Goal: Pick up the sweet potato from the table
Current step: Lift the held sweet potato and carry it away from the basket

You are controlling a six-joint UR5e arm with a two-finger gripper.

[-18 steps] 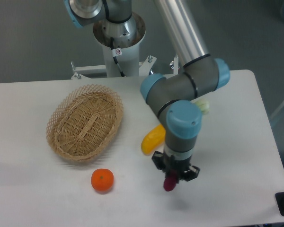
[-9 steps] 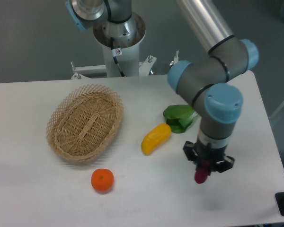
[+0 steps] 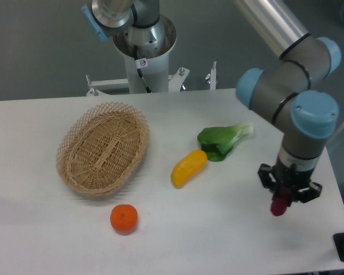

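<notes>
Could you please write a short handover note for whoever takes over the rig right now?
Gripper: shut on the sweet potato, which hangs from the fingers near the right edge of the table.
Done: the sweet potato looks picked up, seemingly clear of the tabletop.
Elsewhere: wicker basket at left, orange in front of it, yellow vegetable and bok choy mid-table.
Left: probably nothing but holding the grasp.

Magenta sweet potato (image 3: 280, 205), white table (image 3: 40, 240), tan woven basket (image 3: 102, 149).
</notes>
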